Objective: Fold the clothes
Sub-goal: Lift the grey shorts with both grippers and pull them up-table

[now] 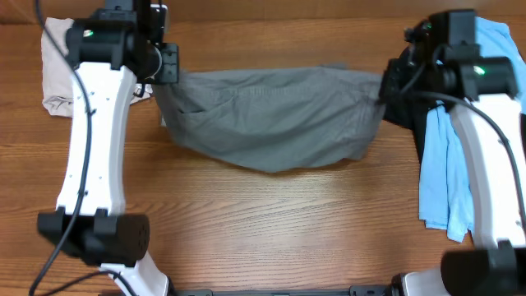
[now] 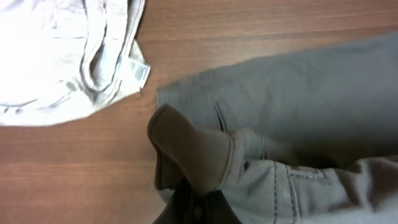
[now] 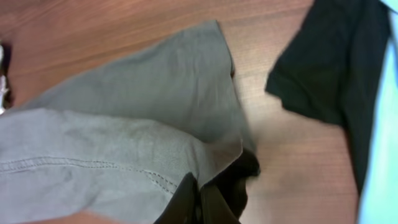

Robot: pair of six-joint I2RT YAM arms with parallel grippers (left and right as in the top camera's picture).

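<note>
Overhead, left pincer (image 2: 196, 200) and right pincer (image 3: 199, 200) each clamp the grey garment (image 1: 271, 119) above the wood-grain table (image 1: 288, 222).

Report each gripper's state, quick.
Left gripper: shut on one end of the gray garment.
Right gripper: shut on its other end.

The overhead view looks straight down from afar on the whole table (image 1: 271, 222), while both wrist views face down from close by, each sharing one end of the grey garment (image 1: 271, 115) with it.
</note>
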